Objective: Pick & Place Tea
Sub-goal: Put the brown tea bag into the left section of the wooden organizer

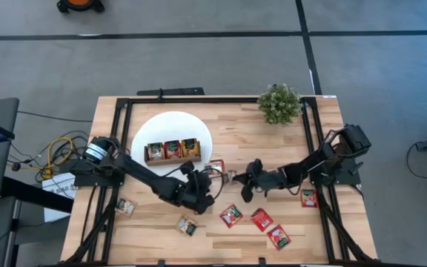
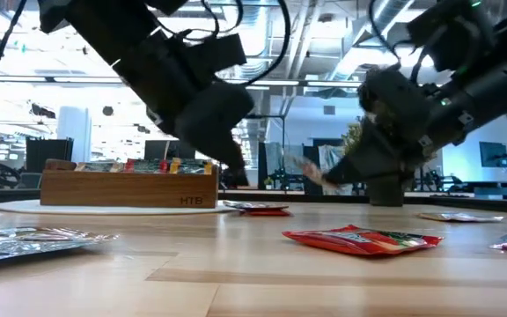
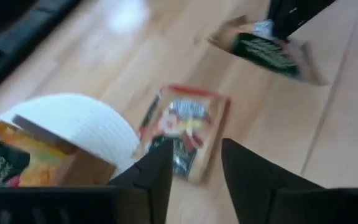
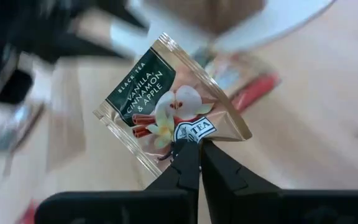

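Right gripper point(image 4: 197, 144) pinches white-and-green sachet point(image 4: 166, 102); left gripper point(image 3: 194, 163) open over red sachet point(image 3: 188, 127)

Sachet point(image 4: 169, 99) pinched in right gripper point(image 4: 199, 144), right wrist view: dark green panel reads "BLACK TEA", "VANILLA, CINNAMON & APPLE"; small crest logo below reads roughly "TEA", rest unclear. Wooden tray point(image 2: 128, 187), low view: "HTB" stamped on front face near its 3 o'clock end. Sachets in tray, left wrist view: print at 9 o'clock looks like "MANGO", too blurred to confirm. Other sachet prints unreadable.
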`<state>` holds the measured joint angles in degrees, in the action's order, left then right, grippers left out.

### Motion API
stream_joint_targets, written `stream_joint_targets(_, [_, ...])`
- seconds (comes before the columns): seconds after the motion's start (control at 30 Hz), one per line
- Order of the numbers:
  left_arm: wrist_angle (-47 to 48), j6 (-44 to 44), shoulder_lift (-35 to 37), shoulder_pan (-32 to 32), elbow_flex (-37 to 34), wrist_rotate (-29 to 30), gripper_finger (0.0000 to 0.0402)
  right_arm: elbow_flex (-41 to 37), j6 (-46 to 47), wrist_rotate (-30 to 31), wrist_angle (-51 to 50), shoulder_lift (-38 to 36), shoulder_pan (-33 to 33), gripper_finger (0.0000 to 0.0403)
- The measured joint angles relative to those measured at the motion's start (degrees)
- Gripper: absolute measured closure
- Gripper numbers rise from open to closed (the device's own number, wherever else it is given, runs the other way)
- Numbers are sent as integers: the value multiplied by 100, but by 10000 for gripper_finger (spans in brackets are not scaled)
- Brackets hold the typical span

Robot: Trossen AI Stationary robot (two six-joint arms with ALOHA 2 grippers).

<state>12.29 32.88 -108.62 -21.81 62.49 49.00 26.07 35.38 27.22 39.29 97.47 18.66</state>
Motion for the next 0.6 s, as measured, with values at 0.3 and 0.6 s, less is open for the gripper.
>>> stream_joint_targets(0.3, [-2576,-221,617,-87,-791,242,238,-67,-139,1171,351,-7,394,401])
stream_joint_targets(0.6, [-3992,-18,803,380,-1223,-1275,238,-60,-320,1194,626,-15,393,402])
